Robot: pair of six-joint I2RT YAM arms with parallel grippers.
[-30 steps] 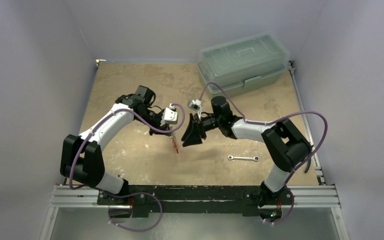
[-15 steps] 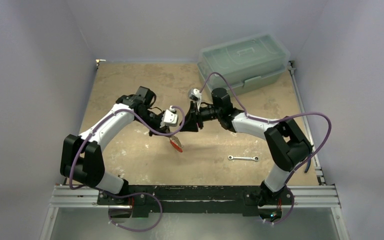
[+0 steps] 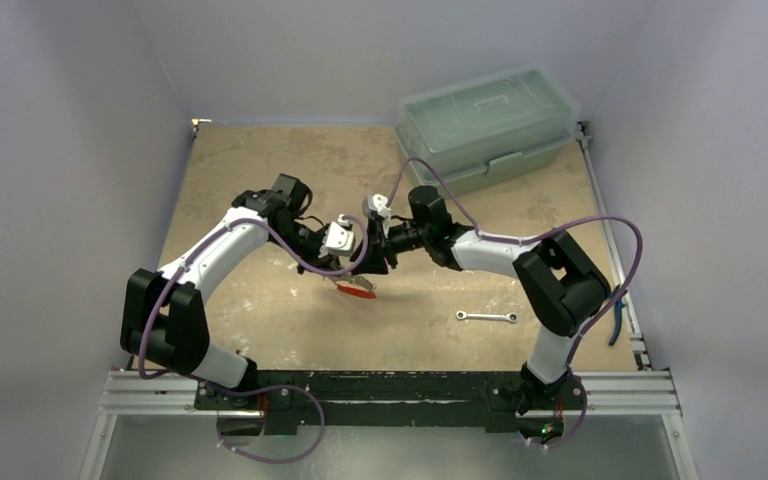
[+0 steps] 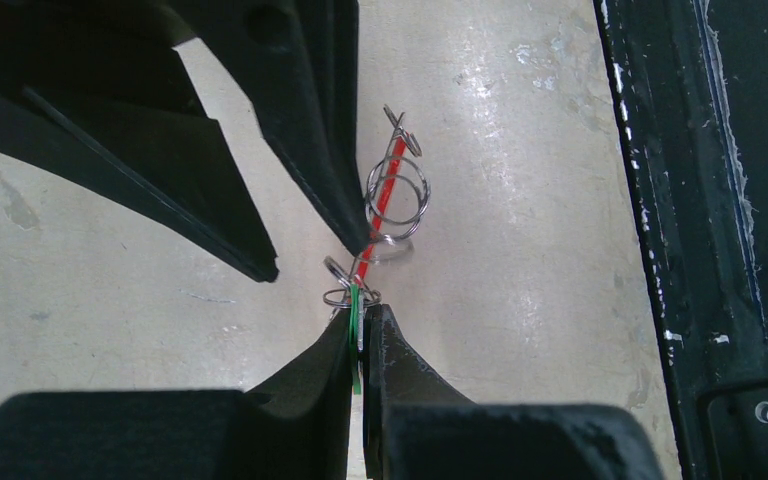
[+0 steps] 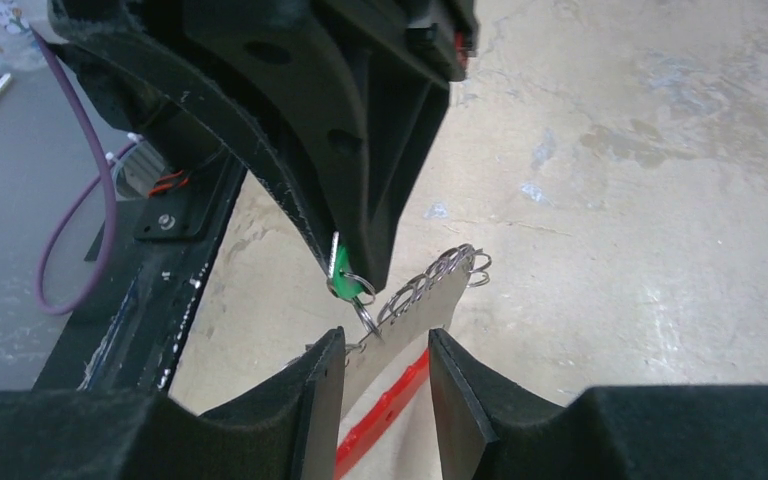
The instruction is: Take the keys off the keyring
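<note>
The keyring [image 5: 430, 300] is a white loop with a red section [image 5: 390, 410], fringed with small wire rings, hanging above the table between both grippers. My left gripper [image 4: 363, 322] is shut on the green-headed key [image 4: 356, 325], which also shows in the right wrist view [image 5: 345, 284] and is still linked to the loop by a wire ring. My right gripper [image 5: 385, 345] is open, its fingers straddling the white band and red section without pinching them. In the top view the grippers [image 3: 380, 258] meet mid-table with the red section [image 3: 358, 290] below. The other keys are not clearly visible.
A slim silver wrench [image 3: 487, 317] lies on the table right of centre. A translucent lidded box [image 3: 487, 125] stands at the back right. A blue-handled tool [image 3: 615, 325] lies at the right edge. The black frame rail [image 3: 390, 385] runs along the near edge.
</note>
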